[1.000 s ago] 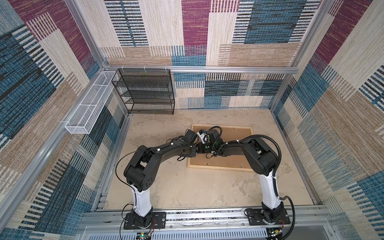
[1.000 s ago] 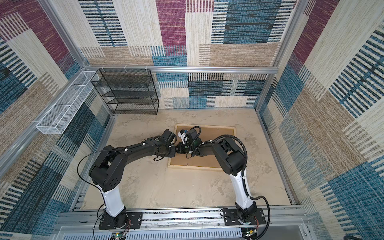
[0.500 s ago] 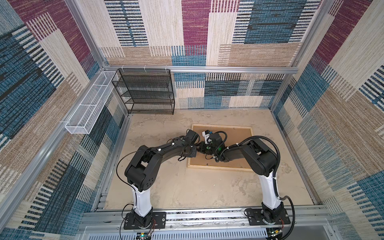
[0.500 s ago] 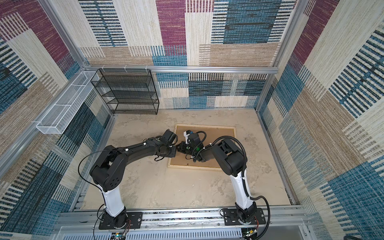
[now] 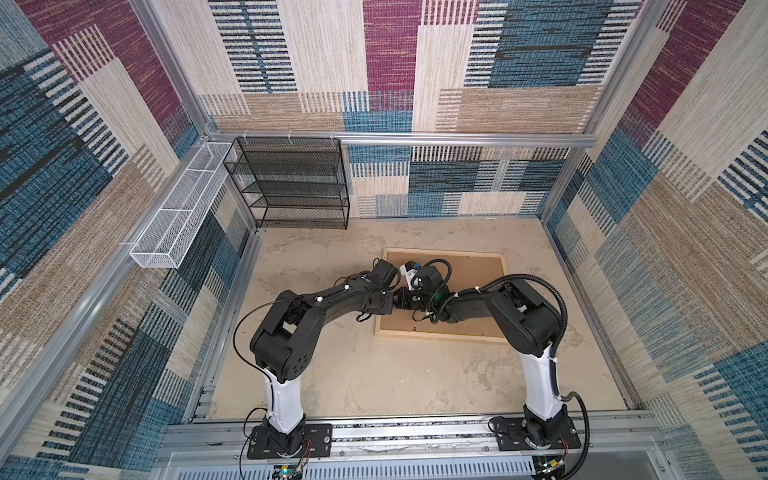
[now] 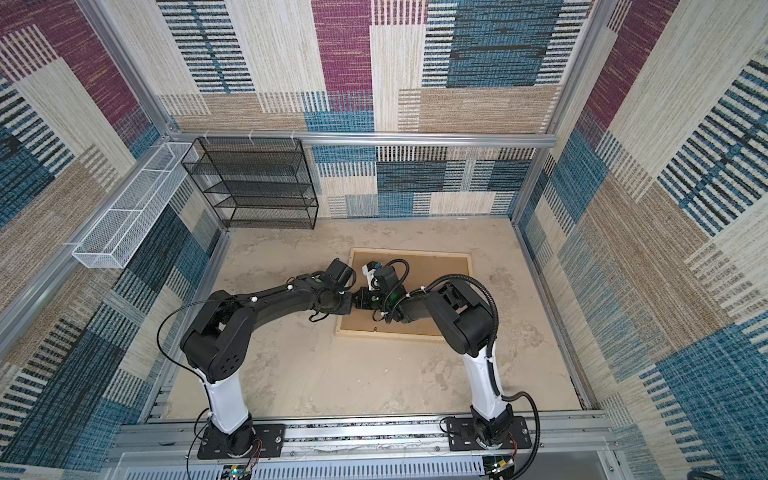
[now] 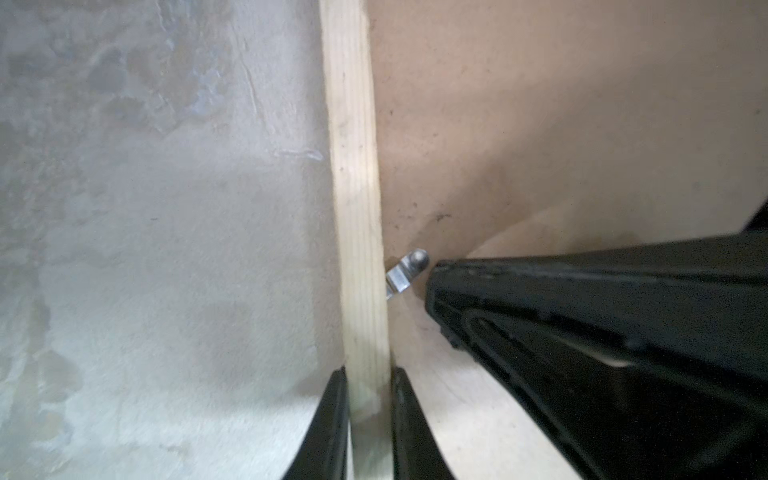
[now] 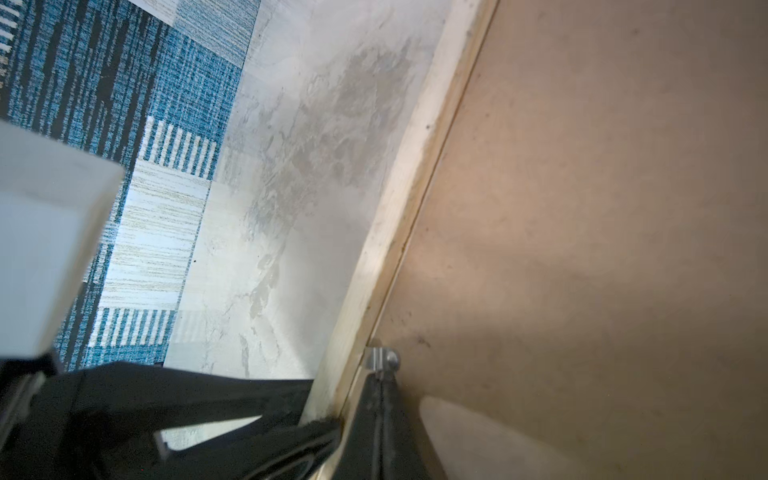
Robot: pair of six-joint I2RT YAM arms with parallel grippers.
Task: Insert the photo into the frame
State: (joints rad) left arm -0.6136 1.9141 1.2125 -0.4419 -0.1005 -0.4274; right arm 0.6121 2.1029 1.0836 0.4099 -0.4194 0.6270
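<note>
1. The frame [image 5: 440,336] lies flat, long axis nine-to-three in both top views, backing board [image 7: 540,124] filling it; photo unseen.
2. Left gripper [image 7: 369,376] clamps its nine-o'clock strip.
3. Right gripper [image 8: 380,390], closed and empty, noses up to the metal tab [image 8: 382,358] just beside it; judged the nearer arm.

Black arms [image 5: 332,299], white base links [image 5: 286,399], black cables [image 5: 557,299]; green light [image 5: 435,297], perhaps.

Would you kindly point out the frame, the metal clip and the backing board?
frame [image 7: 353,166]: left wrist view, pale wooden side strip.
metal clip [image 7: 405,274]: left wrist view, its middle.
backing board [image 7: 540,124]: left wrist view, bare brown face.
</note>
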